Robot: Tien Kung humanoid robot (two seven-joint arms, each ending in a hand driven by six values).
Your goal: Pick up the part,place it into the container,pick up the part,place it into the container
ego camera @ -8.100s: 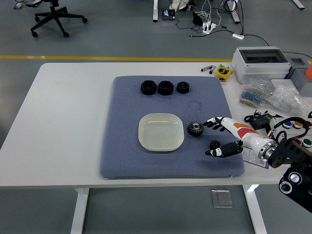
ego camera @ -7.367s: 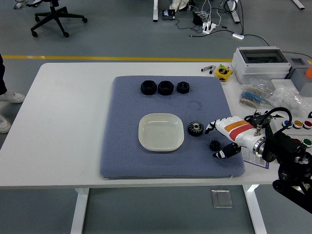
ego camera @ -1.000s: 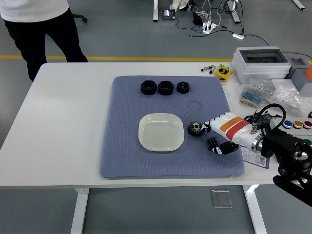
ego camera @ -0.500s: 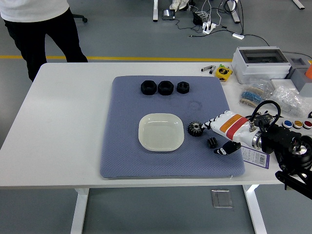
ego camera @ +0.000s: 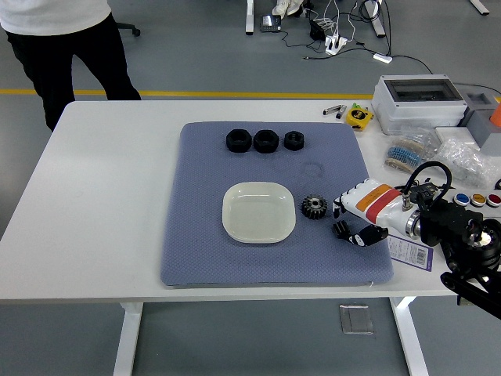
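Your right hand [ego camera: 356,215] sits low on the blue mat [ego camera: 196,235], its fingers [ego camera: 341,205] curled around a small black part [ego camera: 340,229], though you cannot tell if the grip is firm. A larger gear [ego camera: 313,207] lies just left of it, beside the empty white dish [ego camera: 259,212]. A person [ego camera: 63,39] stands at the surface's [ego camera: 109,196] far left corner.

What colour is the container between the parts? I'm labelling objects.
The container is a pale cream white, empty square dish on the blue-grey mat, seen in the head view.
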